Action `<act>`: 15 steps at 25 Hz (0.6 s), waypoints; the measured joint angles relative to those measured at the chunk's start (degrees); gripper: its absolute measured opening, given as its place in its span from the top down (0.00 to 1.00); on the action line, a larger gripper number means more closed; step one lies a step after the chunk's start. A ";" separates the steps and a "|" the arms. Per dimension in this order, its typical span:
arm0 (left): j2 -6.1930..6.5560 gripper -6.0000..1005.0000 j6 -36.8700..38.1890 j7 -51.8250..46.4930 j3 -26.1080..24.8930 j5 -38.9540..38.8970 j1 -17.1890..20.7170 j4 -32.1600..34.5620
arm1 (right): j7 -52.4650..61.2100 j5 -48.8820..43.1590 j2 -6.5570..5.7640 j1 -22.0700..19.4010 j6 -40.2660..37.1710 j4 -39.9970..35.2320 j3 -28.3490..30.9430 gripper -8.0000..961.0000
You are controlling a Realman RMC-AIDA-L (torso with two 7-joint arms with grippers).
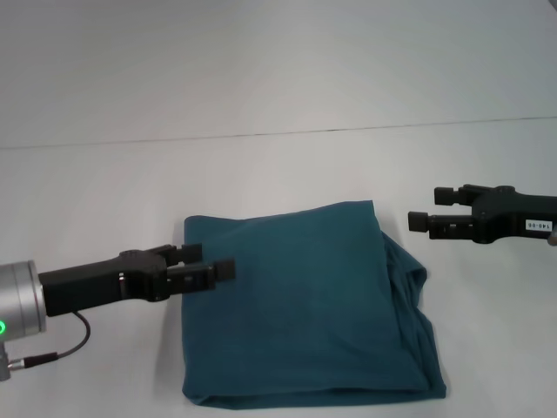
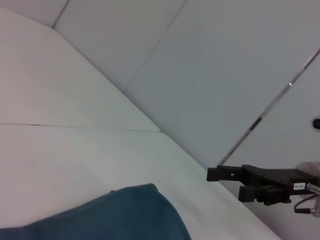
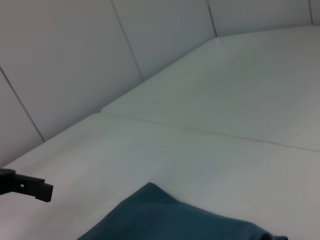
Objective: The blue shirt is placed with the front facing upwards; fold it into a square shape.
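Teal-blue cotton shirt (image 1: 305, 305) lies folded into a rough square on the white table (image 1: 261, 96), plain side up, no print visible. Left gripper (image 1: 218, 270) hovers at its left edge, right gripper (image 1: 422, 218) just off its right; both fully open, empty. Right gripper's white label unreadable.

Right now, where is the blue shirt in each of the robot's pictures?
Head view: the blue shirt lies folded in the lower middle, between both grippers.
Left wrist view: one corner shows at the bottom edge.
Right wrist view: one corner shows at the bottom edge.
Shared landmark: the seam in the white table.
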 joint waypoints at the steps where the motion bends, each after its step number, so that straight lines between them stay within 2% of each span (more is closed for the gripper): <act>1: 0.02 0.04 0.04 0.34 0.33 0.00 0.13 0.00 | -0.20 0.00 0.04 -0.30 -0.31 -0.07 -0.09 0.02; 11: -0.01 0.04 0.23 0.58 0.74 -0.02 0.70 0.00 | -0.30 0.00 0.10 -1.01 -0.97 -0.26 -0.09 0.02; 15: 0.13 0.04 1.73 1.26 1.05 0.18 0.77 -0.04 | -0.93 -1.27 0.12 -0.57 -3.50 -0.28 -0.50 0.02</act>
